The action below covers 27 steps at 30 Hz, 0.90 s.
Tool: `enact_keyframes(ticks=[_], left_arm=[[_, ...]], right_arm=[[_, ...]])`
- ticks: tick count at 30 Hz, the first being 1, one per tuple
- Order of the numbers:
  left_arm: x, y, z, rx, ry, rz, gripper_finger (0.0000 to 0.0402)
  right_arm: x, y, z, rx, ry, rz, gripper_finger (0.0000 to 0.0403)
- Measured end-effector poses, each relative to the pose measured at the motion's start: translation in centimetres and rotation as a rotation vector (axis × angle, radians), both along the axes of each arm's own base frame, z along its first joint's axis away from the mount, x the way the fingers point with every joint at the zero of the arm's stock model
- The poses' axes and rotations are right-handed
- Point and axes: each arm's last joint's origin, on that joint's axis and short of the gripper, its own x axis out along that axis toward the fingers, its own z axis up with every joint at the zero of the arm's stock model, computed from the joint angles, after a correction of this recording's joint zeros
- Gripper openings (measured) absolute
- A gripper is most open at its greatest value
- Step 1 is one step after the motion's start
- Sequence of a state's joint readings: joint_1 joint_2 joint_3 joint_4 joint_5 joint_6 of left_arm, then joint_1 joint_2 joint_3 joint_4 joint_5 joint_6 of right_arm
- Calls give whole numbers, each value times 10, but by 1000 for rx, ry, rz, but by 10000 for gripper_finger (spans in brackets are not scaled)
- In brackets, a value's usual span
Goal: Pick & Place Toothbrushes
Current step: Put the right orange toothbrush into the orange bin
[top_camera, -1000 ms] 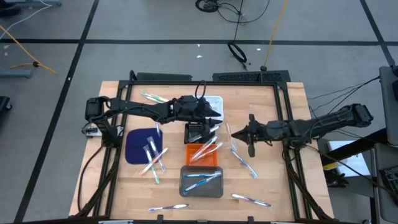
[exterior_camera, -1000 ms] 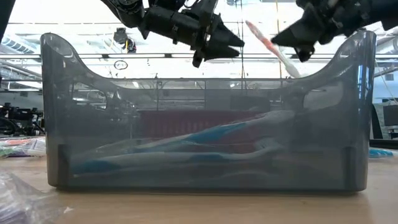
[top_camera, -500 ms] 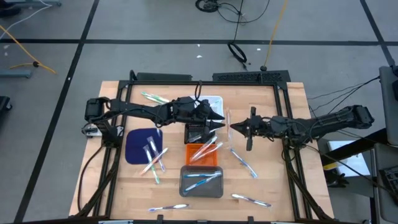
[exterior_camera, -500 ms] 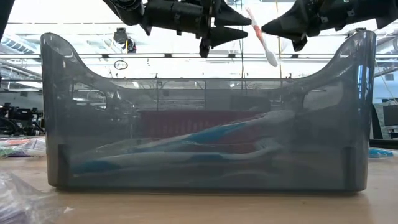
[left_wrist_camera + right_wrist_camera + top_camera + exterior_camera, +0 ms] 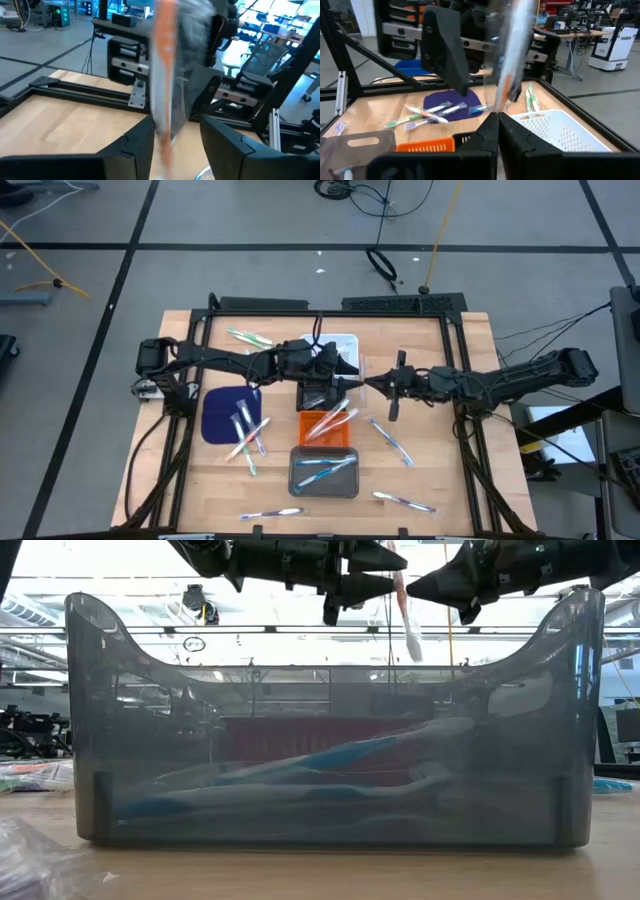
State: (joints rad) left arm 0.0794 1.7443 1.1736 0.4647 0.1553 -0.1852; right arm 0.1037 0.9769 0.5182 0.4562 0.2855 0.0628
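An orange-and-white toothbrush in a clear wrapper [image 5: 512,55] stands nearly upright in the air over the table's middle, with my right gripper [image 5: 496,120] shut on it. In the left wrist view the same toothbrush [image 5: 165,65] rises between the two fingers of my open left gripper [image 5: 175,135]. Whether those fingers touch it I cannot tell. From above, the two grippers meet tip to tip, left [image 5: 352,377] and right [image 5: 369,385]. More toothbrushes lie in the grey tray [image 5: 323,472], in the orange tray [image 5: 325,425] and on the blue mat [image 5: 230,415]. My right gripper pinches the toothbrush's wrapped handle [image 5: 504,97] between its two shut fingers. The fingers come level from the table's right side and lie across it. The toothbrush is lifted clear and nearly upright, one end hanging below the fingers [image 5: 410,635], the rest rising above them.
A white basket [image 5: 345,343] stands behind the grippers. Loose toothbrushes lie on the wood at the far left [image 5: 245,337], right of the trays [image 5: 390,442] and near the front edge [image 5: 405,501], [image 5: 270,513]. A black frame runs around the table.
My right gripper has moved toward the table's left, up to the left gripper, and turned. The toothbrush it holds has swung from a slant to nearly upright and now stands between the left gripper's open fingers. The left gripper has tipped up to level.
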Motion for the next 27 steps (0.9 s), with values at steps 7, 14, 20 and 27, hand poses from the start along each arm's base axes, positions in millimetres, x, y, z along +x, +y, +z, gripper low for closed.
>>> enact_keyframes(ticks=[7, 14, 20, 27], left_arm=[[0, 0, 0, 26, -4, 31, 196], [0, 1, 1, 37, -11, 76, 163], [0, 1, 1, 58, -13, 70, 39], [0, 1, 0, 59, -4, 61, 8]], right_arm=[[1, 0, 3, -12, -35, 3, 0], [3, 0, 1, -16, -20, 3, 0], [5, 1, -2, -20, -4, 4, 0], [5, 1, -4, -26, 9, 9, 6]])
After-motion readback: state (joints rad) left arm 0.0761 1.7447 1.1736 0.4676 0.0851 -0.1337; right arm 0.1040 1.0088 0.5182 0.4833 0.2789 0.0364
